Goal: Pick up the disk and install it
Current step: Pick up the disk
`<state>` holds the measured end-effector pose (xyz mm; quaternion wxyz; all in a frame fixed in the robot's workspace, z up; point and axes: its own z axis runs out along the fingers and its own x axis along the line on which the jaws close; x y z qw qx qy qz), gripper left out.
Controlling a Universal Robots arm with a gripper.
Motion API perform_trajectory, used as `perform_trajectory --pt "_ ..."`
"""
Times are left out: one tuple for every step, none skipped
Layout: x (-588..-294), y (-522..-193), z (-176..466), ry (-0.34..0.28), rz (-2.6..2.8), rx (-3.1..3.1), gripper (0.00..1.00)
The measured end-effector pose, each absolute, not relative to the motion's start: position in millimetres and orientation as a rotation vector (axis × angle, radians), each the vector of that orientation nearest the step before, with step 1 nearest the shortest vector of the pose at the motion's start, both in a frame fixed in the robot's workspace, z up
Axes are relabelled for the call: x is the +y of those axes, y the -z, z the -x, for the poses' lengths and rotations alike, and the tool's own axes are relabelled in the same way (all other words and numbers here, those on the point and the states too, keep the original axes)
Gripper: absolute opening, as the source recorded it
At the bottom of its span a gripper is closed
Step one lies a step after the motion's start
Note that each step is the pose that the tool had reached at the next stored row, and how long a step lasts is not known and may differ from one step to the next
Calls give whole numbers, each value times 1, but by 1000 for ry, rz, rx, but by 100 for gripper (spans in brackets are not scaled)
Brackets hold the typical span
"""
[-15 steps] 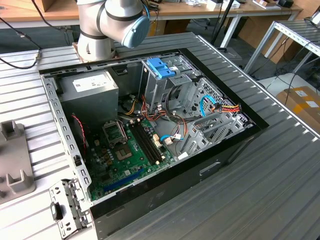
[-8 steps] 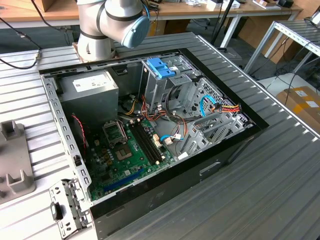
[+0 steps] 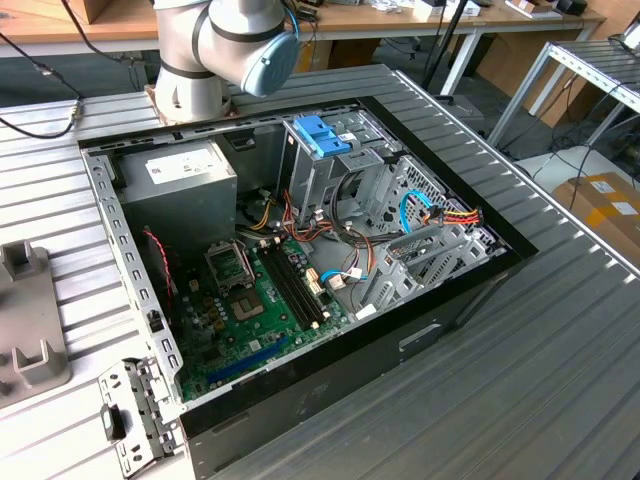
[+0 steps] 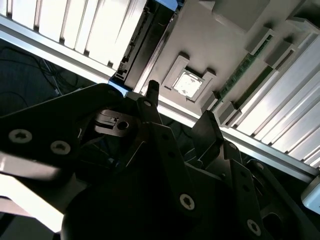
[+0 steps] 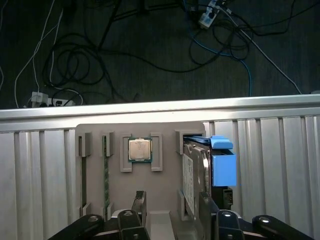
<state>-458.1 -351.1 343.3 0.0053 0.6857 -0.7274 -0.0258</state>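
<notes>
Ribbed surface (image 5: 40,175) is carrying a grey holder (image 5: 168,150), where the disk (image 5: 196,170) is standing on edge in a slot. The end effector (image 5: 172,202) is hovering beside it, fingers half open, gripping nothing.

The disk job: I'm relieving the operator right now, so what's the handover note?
Hand: open, empty, close to the grey plastic parts holder.
Disk: grey metal hard drive in a light-blue plastic frame, standing on edge in a slot of that holder.
Done: nothing yet; disk not gripped.
Left: pickup, then installing it in the open black computer case.
</notes>
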Motion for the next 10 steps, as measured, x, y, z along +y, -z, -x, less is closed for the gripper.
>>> perform_trajectory --pt "-350 -343 458 81 -2147 -2278 54" --pt "-348 -343 458 81 -2147 -2278 54" --pt "-347 -343 459 81 -2147 -2277 54" --pt "-346 -343 459 81 -2147 -2278 54" --pt "-343 -343 459 81 -2147 -2277 54" --pt "-341 -342 460 81 -2147 -2277 54" --pt "-340 -342 460 81 -2147 -2277 54" --pt "-338 -342 460 81 -2147 -2278 54" --pt "-337 -342 461 81 -2147 -2277 54" --pt "-336 -342 461 81 -2147 -2277 54"
